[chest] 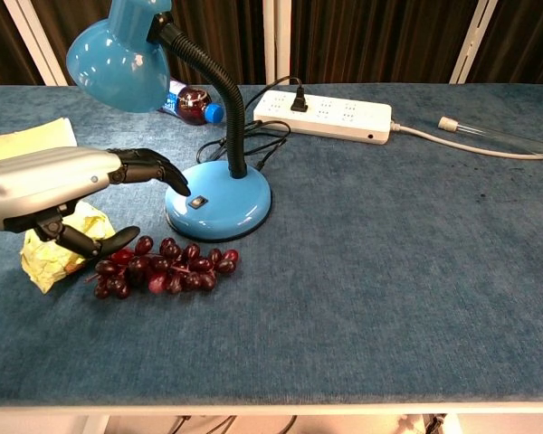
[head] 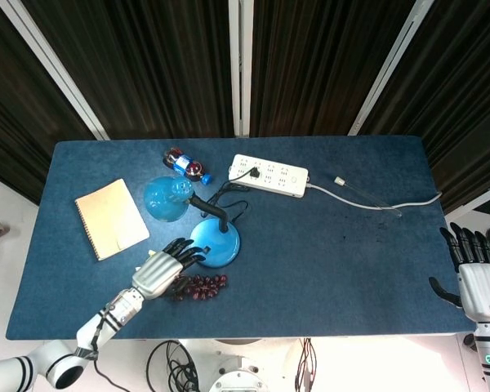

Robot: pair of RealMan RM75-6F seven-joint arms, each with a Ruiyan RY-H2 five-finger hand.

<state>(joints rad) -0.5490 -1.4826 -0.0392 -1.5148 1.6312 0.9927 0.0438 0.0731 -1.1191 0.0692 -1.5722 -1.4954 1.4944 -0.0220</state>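
My left hand [head: 159, 270] [chest: 68, 185] hovers open over the crumpled yellow paper [chest: 50, 253], fingers stretched toward the base of the blue desk lamp [head: 215, 242] [chest: 219, 201]. Its fingertips [chest: 174, 181] reach the base's left edge, close to the small switch [chest: 196, 202]. A bunch of dark red grapes [head: 200, 286] [chest: 163, 267] lies just below the hand. The lamp's shade [head: 165, 198] [chest: 119, 61] hangs at the left on a black gooseneck. My right hand [head: 482, 282] stays open beyond the table's right edge, holding nothing.
A tan notebook [head: 111, 218] [chest: 18, 167] lies at the left. A small bottle [head: 187, 166] [chest: 192, 104] lies behind the lamp. A white power strip [head: 269, 175] [chest: 324, 116] with the lamp's plug and a white cable [head: 376, 201] sits at the back.
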